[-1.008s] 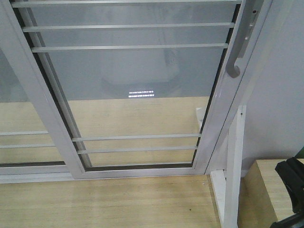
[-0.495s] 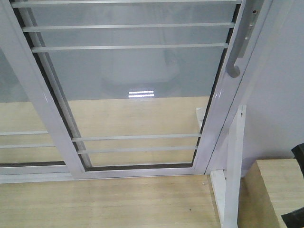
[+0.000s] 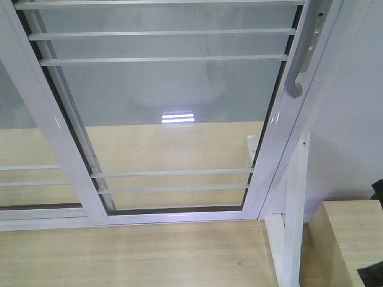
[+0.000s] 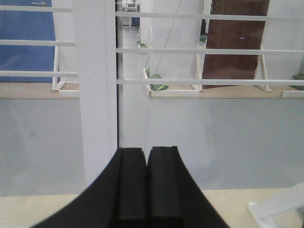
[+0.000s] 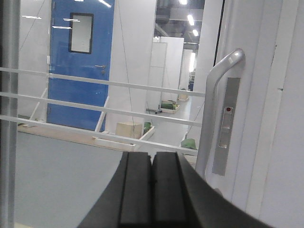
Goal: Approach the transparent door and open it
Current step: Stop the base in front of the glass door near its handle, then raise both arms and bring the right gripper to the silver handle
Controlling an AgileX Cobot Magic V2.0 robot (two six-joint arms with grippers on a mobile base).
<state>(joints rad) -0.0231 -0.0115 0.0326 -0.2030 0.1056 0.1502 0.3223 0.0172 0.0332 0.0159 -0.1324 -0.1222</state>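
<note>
filling the front view, the glass door (image 3: 173, 95) stands just left of a white post (image 3: 295, 209), its grey handle (image 3: 296, 75) on the right edge. the right gripper (image 5: 152, 183) is still well short of that handle, jaws pressed together; the left gripper (image 4: 146, 178), jaws likewise closed, faces the glass.
</note>
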